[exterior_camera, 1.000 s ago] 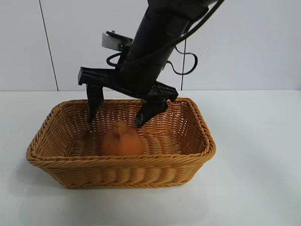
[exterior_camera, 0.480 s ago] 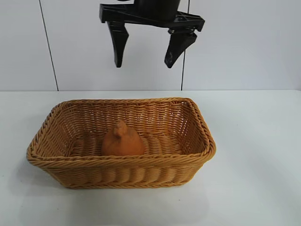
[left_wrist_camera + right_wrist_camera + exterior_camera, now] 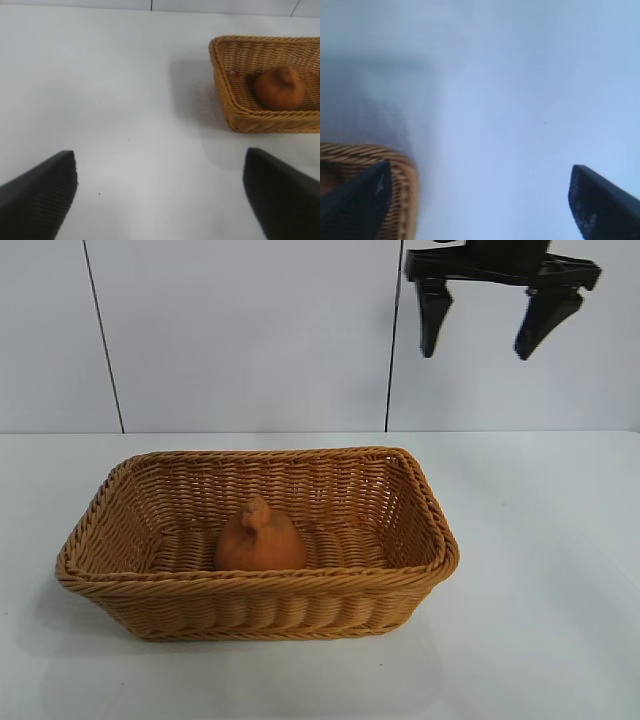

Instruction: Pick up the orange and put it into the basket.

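An orange (image 3: 261, 538) sits upright inside a woven basket (image 3: 430, 530) on a white worktop (image 3: 540, 590). The right end effector (image 3: 487, 325) hangs high above the worktop to the basket's right, fingers spread wide, holding nothing. The left end effector (image 3: 160, 195) hovers over bare worktop, fingers apart and empty.

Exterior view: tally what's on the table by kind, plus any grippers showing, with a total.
Wicker basket: 1
Orange, lying inside the basket: 1
Right gripper, open, empty, high above the table to the basket's right: 1
Total: 3
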You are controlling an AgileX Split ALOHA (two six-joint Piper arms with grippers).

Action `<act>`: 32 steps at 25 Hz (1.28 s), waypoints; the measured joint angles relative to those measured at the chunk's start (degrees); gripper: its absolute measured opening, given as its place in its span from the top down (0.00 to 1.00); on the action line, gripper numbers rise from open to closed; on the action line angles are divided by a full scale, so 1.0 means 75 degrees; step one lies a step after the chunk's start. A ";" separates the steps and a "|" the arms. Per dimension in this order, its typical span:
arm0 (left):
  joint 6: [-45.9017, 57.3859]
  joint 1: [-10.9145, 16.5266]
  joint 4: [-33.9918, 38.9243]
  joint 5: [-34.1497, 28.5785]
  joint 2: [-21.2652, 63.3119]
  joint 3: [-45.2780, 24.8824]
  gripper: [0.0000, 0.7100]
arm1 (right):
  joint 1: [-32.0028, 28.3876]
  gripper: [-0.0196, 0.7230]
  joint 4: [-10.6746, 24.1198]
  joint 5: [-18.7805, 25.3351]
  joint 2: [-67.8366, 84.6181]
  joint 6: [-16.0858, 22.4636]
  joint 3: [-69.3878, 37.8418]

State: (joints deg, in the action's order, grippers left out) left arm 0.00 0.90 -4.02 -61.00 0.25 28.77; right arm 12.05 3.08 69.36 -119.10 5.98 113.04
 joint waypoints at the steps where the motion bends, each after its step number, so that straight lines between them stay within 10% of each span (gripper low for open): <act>1: 0.0000 0.0000 0.0000 0.0000 0.0000 0.0000 0.09 | -0.0245 0.08 0.0007 0.0000 0.0000 -0.0068 0.0000; 12: 0.0000 0.0000 0.0000 0.0000 0.0000 0.0000 0.09 | -0.1427 0.08 -0.0015 -0.0008 0.0200 -0.0417 -0.0631; 32: 0.0000 0.0000 -0.0007 -0.0007 0.0000 0.0000 0.09 | -0.1420 0.08 -0.0495 -0.0138 0.6601 -0.0902 -0.8843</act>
State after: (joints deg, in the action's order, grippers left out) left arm 0.00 0.90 -4.07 -61.05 0.25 28.77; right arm 1.41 -0.63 68.33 -69.59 -0.79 46.72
